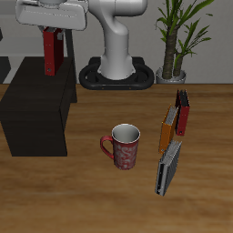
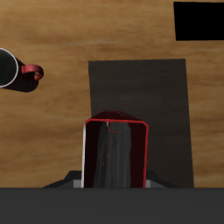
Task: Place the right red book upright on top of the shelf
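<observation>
The right red book (image 1: 52, 55) hangs upright in my gripper (image 1: 52, 33), which is shut on its upper end. The book is over the flat top of the black shelf (image 1: 35, 114), near the shelf's back edge. I cannot tell whether its lower end touches the top or hovers just above it. In the wrist view I look straight down the book (image 2: 114, 153), a red-edged dark block. The shelf top (image 2: 153, 87) lies beneath it.
A red patterned mug (image 1: 125, 146) stands on the wooden table to the right of the shelf and also shows in the wrist view (image 2: 13, 70). Beyond the mug, an orange book (image 1: 166, 129), a shorter red book (image 1: 184, 114) and a grey book (image 1: 168, 167) stand together. A potted plant (image 1: 177, 41) stands beside the robot's base (image 1: 114, 68).
</observation>
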